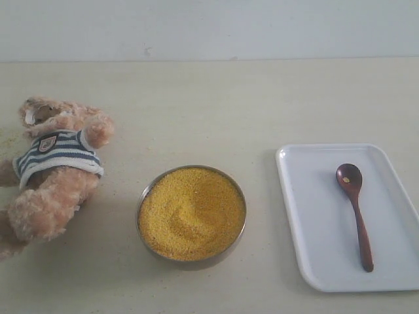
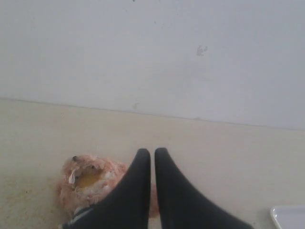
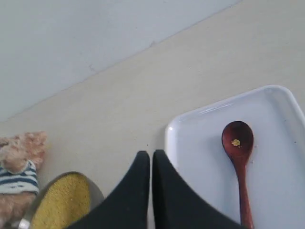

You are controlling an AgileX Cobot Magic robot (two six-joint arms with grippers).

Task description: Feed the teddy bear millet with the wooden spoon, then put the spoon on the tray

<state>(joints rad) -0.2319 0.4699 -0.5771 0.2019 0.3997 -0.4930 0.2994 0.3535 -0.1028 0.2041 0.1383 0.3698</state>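
Pincers: left gripper (image 2: 152, 153) and right gripper (image 3: 151, 154) both pressed together, pinching nothing. The wooden spoon (image 1: 358, 222) lies in the tray (image 1: 308, 216) beside the bowl (image 1: 142, 200), a few grains on it; millet (image 1: 191, 212) fills the bowl; teddy bear (image 1: 55, 173) lies at the bowl's other side. We judge feeding and stowing done.

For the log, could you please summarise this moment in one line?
spoon on tray; bear lying by bowl; left gripper shut; right gripper shut

Glossy wooden spoon (image 1: 354, 212), smooth white tray (image 1: 308, 216), fluffy teddy bear (image 1: 52, 173).
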